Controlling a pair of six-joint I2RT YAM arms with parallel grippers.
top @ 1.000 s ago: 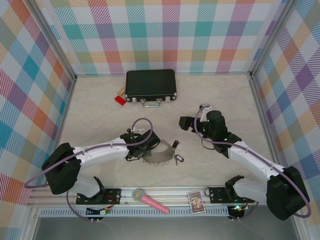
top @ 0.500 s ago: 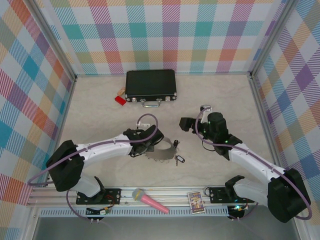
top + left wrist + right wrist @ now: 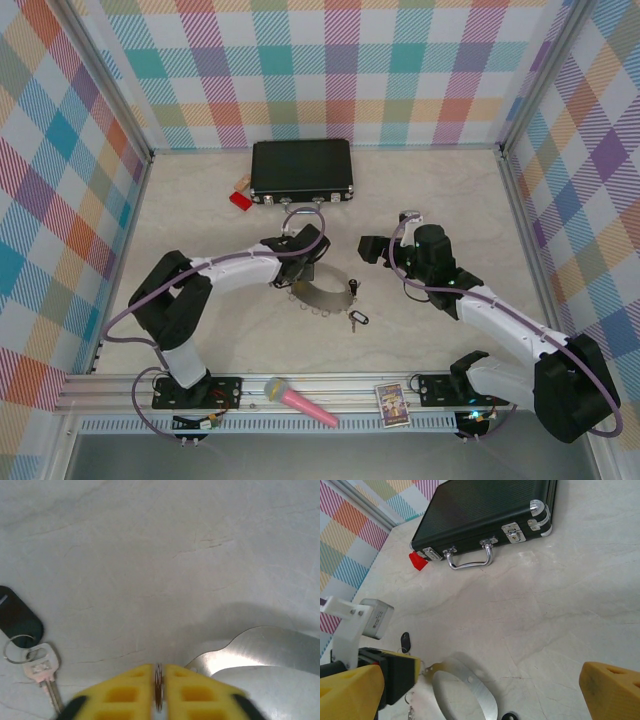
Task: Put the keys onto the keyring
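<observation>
The keyring [image 3: 322, 292] is a thin grey metal hoop lying flat mid-table. My left gripper [image 3: 303, 268] is at its far left rim. In the left wrist view its yellow fingers [image 3: 125, 695] are pressed together on one small wire loop [image 3: 159, 682] of the hoop [image 3: 265, 650]. A silver key [image 3: 44, 672] with a black tag [image 3: 16, 617] lies just to the left. Two more keys [image 3: 357, 319] [image 3: 352, 288] lie by the hoop's right side. My right gripper [image 3: 373, 247] hovers open to the right, looking down on the keyring [image 3: 470, 680] and the left gripper [image 3: 415, 670].
A black case [image 3: 301, 170] with a silver handle lies at the back, a red block [image 3: 240, 199] at its left corner. A pink microphone [image 3: 300, 402] and a small card box [image 3: 392, 404] rest on the near rail. Checked walls enclose the table.
My left arm has reached farther from its base and pulled the keyring away from the near edge. The tagged key near the front stayed put. The right arm has barely moved.
</observation>
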